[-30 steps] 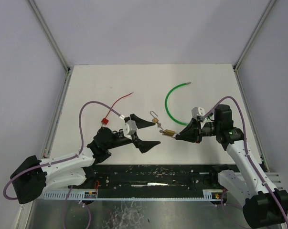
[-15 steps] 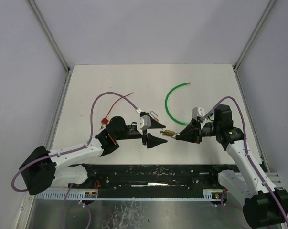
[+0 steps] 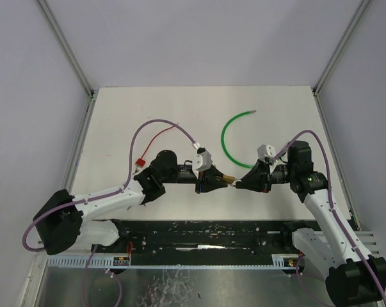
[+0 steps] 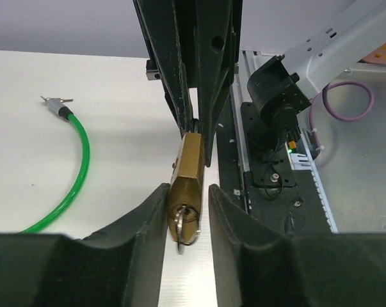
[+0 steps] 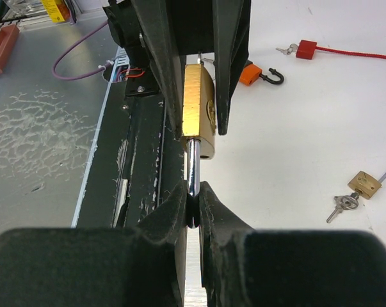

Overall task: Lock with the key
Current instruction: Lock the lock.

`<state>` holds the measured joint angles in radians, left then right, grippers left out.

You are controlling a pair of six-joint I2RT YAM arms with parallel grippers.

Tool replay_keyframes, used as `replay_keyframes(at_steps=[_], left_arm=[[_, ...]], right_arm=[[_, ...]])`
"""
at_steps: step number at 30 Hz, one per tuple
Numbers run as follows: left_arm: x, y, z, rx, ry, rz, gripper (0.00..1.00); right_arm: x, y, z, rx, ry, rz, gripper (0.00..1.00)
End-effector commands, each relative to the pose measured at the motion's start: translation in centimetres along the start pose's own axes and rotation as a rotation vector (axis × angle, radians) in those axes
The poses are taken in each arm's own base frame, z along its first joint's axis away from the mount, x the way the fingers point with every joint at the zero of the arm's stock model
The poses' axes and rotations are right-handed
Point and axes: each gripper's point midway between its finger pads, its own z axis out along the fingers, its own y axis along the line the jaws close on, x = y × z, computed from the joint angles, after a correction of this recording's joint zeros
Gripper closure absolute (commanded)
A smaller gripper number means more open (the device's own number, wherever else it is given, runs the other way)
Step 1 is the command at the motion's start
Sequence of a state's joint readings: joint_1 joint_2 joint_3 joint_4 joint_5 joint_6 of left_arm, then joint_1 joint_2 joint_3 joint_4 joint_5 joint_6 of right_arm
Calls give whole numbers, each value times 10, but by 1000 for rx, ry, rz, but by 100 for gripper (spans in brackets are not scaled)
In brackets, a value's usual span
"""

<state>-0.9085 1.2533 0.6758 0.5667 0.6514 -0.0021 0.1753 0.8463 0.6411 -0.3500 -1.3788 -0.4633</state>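
A brass padlock [image 4: 187, 167] hangs in the air between my two grippers, also seen in the top view [image 3: 227, 178]. My right gripper [image 5: 193, 195] is shut on its steel shackle [image 5: 192, 167]. The left gripper [image 4: 187, 192] straddles the padlock's keyhole end, where a key with its ring [image 4: 185, 225] sticks out. Its left finger [image 4: 151, 217] touches the brass body, while a thin gap shows at the right finger [image 4: 228, 217]. From above, the left gripper [image 3: 213, 178] and the right gripper [image 3: 236, 184] face each other tip to tip.
A green cable [image 3: 228, 137] curves behind the grippers, and a red cable [image 3: 155, 137] with a red lock [image 3: 141, 162] lies at the left. An orange padlock [image 5: 253, 73] and a small brass padlock [image 5: 364, 182] with keys [image 5: 342, 204] lie on the table.
My left arm has swung right up to the padlock, and its wide-open jaws have narrowed around the padlock's keyhole end. The right gripper has held still with the shackle.
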Motion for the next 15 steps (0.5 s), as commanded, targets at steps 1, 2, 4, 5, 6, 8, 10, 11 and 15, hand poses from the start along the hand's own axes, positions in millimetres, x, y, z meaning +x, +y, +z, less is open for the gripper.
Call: replay_keyframes(at_steps=[1, 2, 4, 5, 6, 8, 10, 11, 15], left_arm=[[-10, -4, 5, 53, -13, 16, 77], [-10, -5, 6, 58, -13, 16, 80], [-11, -6, 6, 66, -20, 18, 87], [-12, -6, 6, 65, -25, 17, 93], [-14, -6, 6, 62, -33, 18, 97], [-16, -3, 3, 30, -53, 9, 99], [-20, -2, -1, 1, -86, 7, 99], [-21, -2, -4, -12, -103, 2, 99], [-30, -7, -16, -47, -187, -30, 99]], right_arm=[[-29, 7, -2, -44, -45, -108, 100], [-29, 7, -1, -46, -45, -107, 100], [-28, 7, -1, -47, -44, -102, 100], [-28, 7, -1, -47, -44, -102, 100], [-28, 7, -1, -48, -44, -100, 100], [-29, 7, -1, -47, -45, -100, 100], [-30, 8, -1, -45, -46, -98, 98], [-30, 8, -1, -46, -47, -99, 95], [-33, 10, -2, -44, -55, -94, 73]])
